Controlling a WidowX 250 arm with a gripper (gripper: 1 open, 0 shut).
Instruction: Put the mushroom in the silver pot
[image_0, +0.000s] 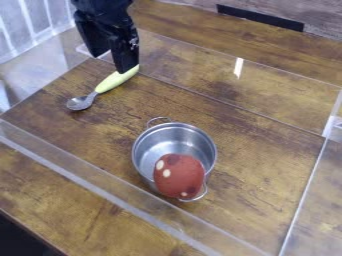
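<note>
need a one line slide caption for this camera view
Mushroom sits in the silver pot, open hand up near the spoon on the wooden table.

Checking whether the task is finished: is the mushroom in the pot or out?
In. The mushroom sits inside the silver pot, cap against the near rim; the gripper is away from it.

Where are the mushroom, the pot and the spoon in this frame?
mushroom (181, 175): camera view, on the red-brown cap.
pot (166, 138): camera view, on the far inner wall.
spoon (82, 101): camera view, on the metal bowl.
</note>
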